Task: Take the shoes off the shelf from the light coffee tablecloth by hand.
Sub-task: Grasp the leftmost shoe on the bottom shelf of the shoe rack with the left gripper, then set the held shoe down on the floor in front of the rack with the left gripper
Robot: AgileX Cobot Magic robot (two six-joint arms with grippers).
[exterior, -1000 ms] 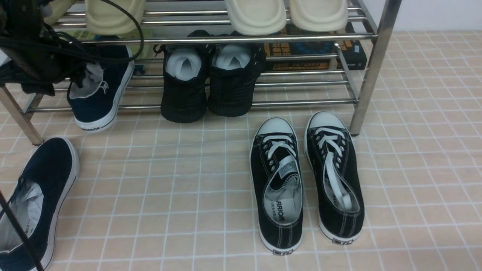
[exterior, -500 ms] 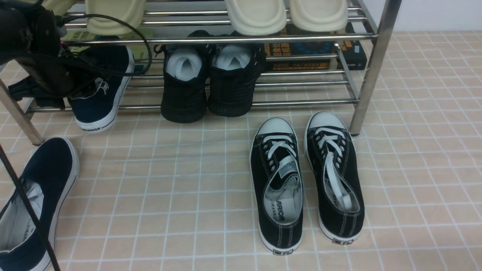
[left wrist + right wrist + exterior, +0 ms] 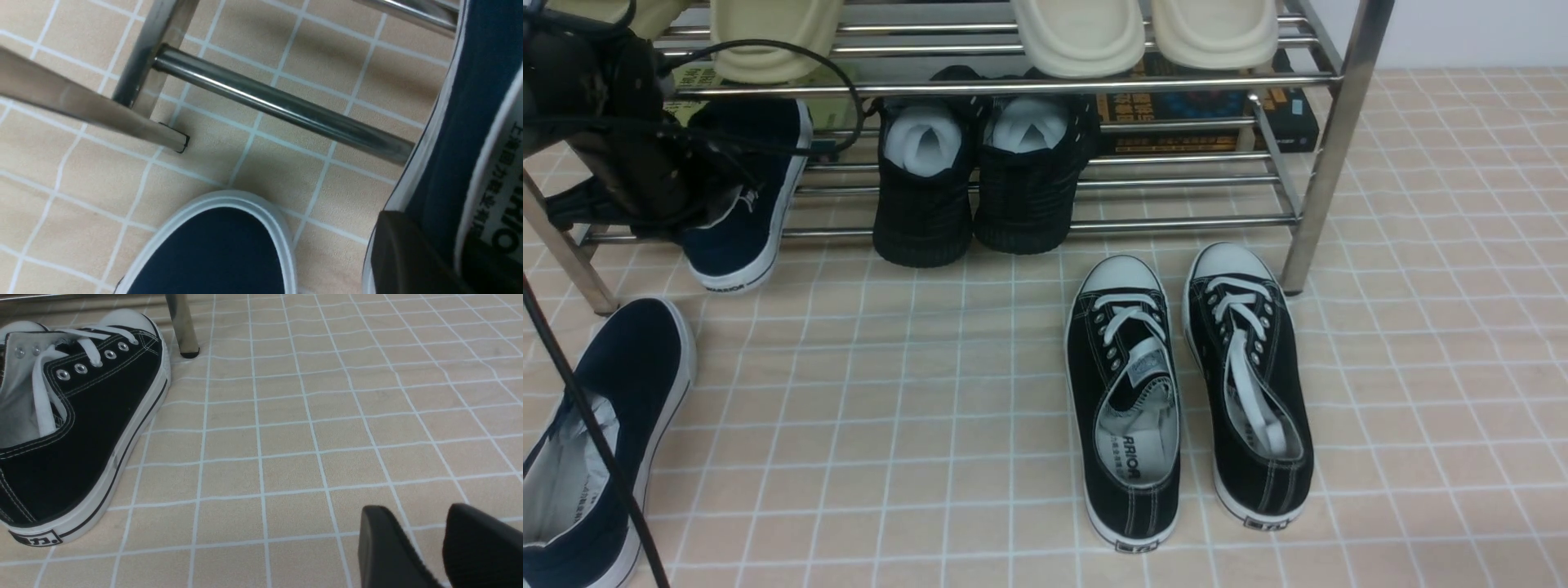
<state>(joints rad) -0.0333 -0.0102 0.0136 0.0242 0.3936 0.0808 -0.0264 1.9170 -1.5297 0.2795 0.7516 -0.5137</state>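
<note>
One navy slip-on shoe [image 3: 739, 237] stands heel-out on the chrome shelf's [image 3: 1045, 84] lower tubes at the left, its heel hanging over the front tube. My left gripper [image 3: 707, 208] is shut on its side wall. In the left wrist view one finger [image 3: 408, 253] is outside that shoe [image 3: 470, 122] and the other inside. The second navy shoe [image 3: 613, 408] lies on the light coffee tablecloth [image 3: 890, 392] at the front left; its toe [image 3: 216, 253] shows below the shelf tube [image 3: 282, 112]. My right gripper [image 3: 427, 522] hangs empty over the cloth, jaws slightly apart, out of the front view.
Black lace-up sneakers [image 3: 1127, 392] lie on the cloth before the shelf's right leg [image 3: 1327, 147]. An all-black pair [image 3: 976, 180] stands on the lower tubes. Cream slippers [image 3: 1078, 33] lie on top, books [image 3: 1201, 114] behind. A black cable [image 3: 596, 457] crosses the front-left shoe.
My left gripper has come down and forward and shut on the navy shoe. The shoe's heel has slid a little further out over the front tube. Nothing else has moved.
</note>
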